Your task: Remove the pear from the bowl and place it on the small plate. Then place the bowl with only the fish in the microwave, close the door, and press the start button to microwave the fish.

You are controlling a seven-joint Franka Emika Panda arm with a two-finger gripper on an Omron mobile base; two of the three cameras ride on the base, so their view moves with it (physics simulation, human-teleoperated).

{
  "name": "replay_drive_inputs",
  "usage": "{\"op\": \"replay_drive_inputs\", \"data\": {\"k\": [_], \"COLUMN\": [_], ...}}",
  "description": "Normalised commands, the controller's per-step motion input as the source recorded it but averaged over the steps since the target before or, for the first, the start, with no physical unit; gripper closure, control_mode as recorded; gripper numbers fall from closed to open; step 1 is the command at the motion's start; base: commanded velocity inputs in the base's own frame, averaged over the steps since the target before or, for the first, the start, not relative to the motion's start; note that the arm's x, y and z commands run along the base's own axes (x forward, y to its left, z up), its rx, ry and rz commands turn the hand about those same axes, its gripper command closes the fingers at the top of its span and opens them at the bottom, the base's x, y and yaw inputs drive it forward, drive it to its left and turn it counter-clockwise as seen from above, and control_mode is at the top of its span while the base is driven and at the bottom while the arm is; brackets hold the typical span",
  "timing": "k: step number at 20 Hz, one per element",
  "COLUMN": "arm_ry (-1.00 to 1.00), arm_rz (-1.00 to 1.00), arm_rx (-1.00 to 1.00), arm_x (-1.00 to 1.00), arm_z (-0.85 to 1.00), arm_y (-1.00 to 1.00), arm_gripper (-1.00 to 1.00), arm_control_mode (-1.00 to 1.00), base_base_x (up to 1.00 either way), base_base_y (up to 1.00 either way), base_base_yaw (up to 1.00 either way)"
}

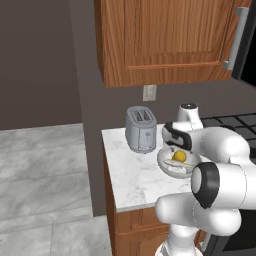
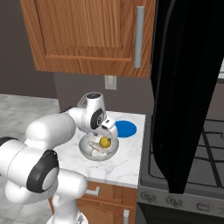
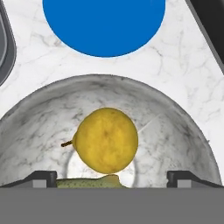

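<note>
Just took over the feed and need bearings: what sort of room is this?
A home kitchen, rendered rather than real. A toaster stands on a marble counter under wooden wall cabinets, with a gas stove right beside it.

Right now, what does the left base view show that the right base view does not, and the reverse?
Left base view alone: the toaster beside the bowl.

Right base view alone: the small plate behind the bowl, and the open door standing over the stove.

Both: the pear in the bowl on the counter, the wall outlet and the wooden cabinet.
</note>
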Motion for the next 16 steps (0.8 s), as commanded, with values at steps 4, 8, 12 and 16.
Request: {"op": "replay_drive_inputs", "data": {"k": [4, 8, 12, 16], "arm_ry": [-0.02, 0.00, 0.00, 0.00], "arm_rz": [0.00, 0.00, 0.00, 0.00], "arm_rx": [0.00, 0.00, 0.00, 0.00], "arm_x": [-0.02, 0.00, 0.00, 0.00], "arm_z": [-0.11, -0.15, -0.13, -0.13], "arm_y": [0.01, 0.00, 0.00, 0.00], "arm_gripper": [-1.00, -1.00, -1.00, -1.00], "arm_control_mode": [-1.00, -1.00, -1.00, -1.00], "base_base_x": [0.00, 0.00, 0.00, 0.00], "base_base_y": [0.00, 0.00, 0.00, 0.00], "base_base_yaw": [0.00, 0.00, 0.00, 0.00]}}
